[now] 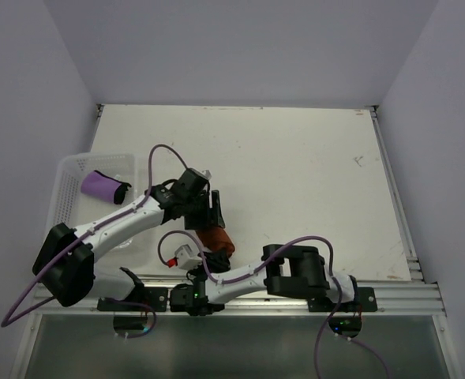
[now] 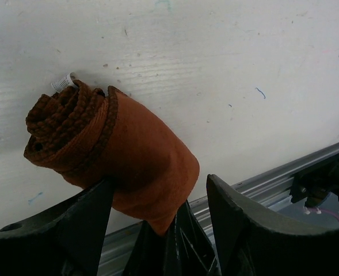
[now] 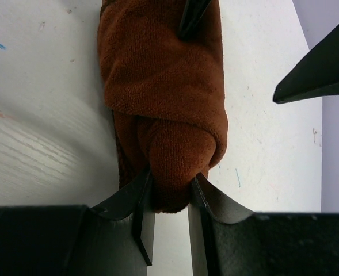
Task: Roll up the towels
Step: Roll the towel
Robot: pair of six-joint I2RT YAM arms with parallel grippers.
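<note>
The rust orange towel point(image 1: 216, 238) lies rolled on the white table near the front edge. My right gripper point(image 3: 170, 179) is shut on the roll's near end point(image 3: 172, 155), pinching the cloth between both fingers. My left gripper point(image 2: 159, 179) straddles the same roll point(image 2: 129, 149) from the far side. Its jaws are open: one finger point(image 2: 91, 207) touches the cloth and the other point(image 2: 232, 213) stands apart from it. From above, the left gripper point(image 1: 214, 213) and right gripper point(image 1: 211, 254) meet at the roll. The purple towel point(image 1: 104, 186) lies rolled in the basket.
The white perforated basket point(image 1: 66, 170) sits at the table's left side. A metal rail point(image 1: 390, 294) runs along the front edge just in front of the roll. Grey walls close in the table on three sides.
</note>
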